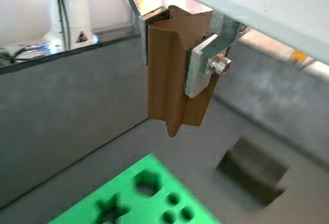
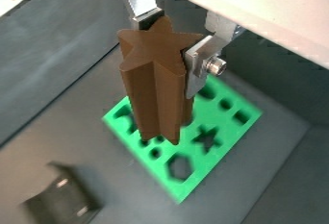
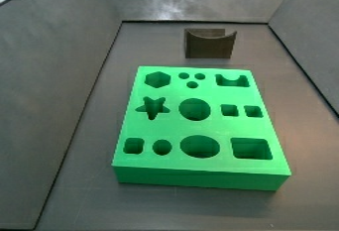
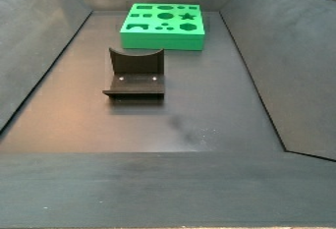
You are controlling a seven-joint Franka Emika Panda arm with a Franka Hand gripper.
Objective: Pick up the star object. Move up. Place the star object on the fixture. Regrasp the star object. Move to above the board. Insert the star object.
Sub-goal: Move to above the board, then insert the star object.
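My gripper [image 1: 172, 37] is shut on the brown star object [image 1: 175, 74], a long star-section prism hanging upright between the silver fingers [image 1: 203, 66]. It shows in both wrist views, star face up [image 2: 160, 47]. It hangs high above the floor, over the near part of the green board [image 2: 193, 136]. The board's star hole [image 2: 206, 137] lies beside and below the piece. The board also shows in both side views [image 3: 199, 126] [image 4: 164, 25]. The gripper and star are out of view in both side views.
The dark fixture [image 3: 209, 43] stands on the floor beside the board, also seen in a side view [image 4: 134, 73] and both wrist views [image 1: 253, 168] [image 2: 61, 201]. Grey bin walls [image 3: 54, 66] slope up around the floor.
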